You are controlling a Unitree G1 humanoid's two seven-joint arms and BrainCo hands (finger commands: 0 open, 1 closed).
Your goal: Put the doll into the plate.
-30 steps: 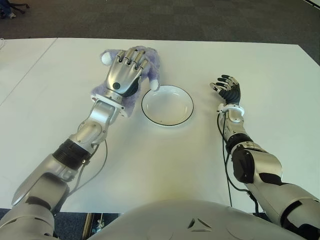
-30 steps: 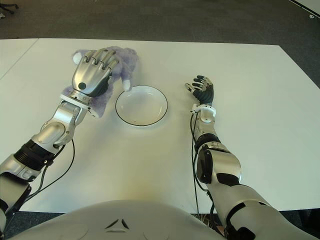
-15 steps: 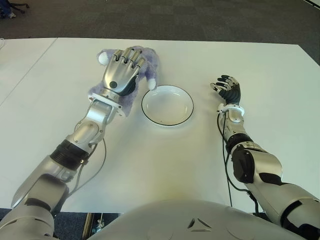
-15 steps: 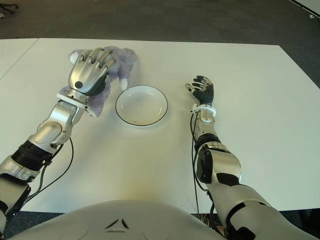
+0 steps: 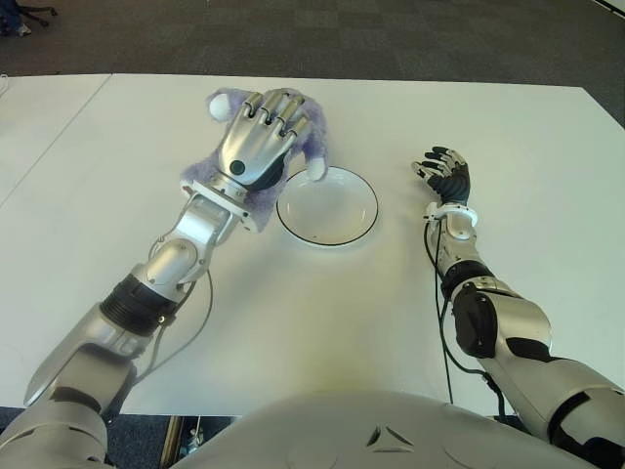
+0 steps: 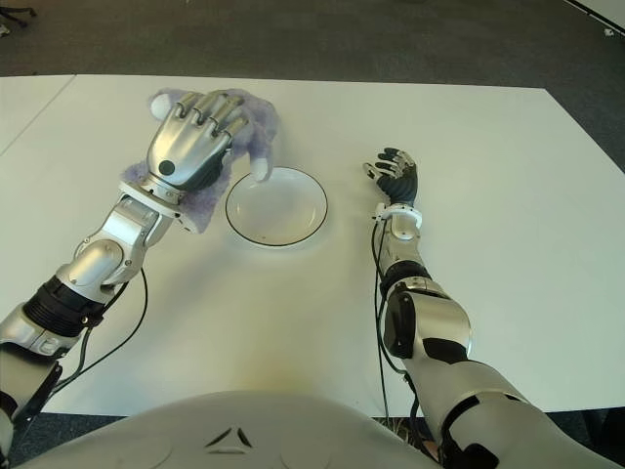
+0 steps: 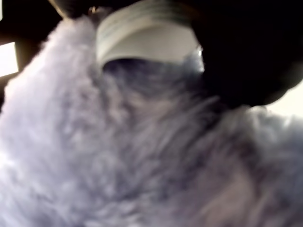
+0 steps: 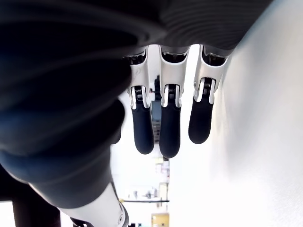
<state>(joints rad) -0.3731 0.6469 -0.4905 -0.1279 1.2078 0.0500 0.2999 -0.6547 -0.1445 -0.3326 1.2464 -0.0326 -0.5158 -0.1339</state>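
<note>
One fluffy purple doll point(image 5: 293, 137) is squeezed in my left hand point(image 5: 256, 145), beside the plate's point(image 5: 326, 206) far left rim. I should lift it high, slide right over the middle, then let go. My right hand point(image 5: 444, 176) waits, fingers loose, toward the table's point(image 5: 293, 313) right edge.

Left hand point(image 5: 262, 142) grips doll point(image 5: 293, 156) (paw over plate point(image 5: 327, 206)).

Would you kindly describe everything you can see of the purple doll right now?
The doll is a pale purple plush toy with fluffy fur and white tips on its limbs. It is largely covered by the left robot hand, whose fingers curl over it in a grasp. One white-tipped limb hangs over the rim of the white plate, while most of its body shows to the plate's left, over the white table.
</note>
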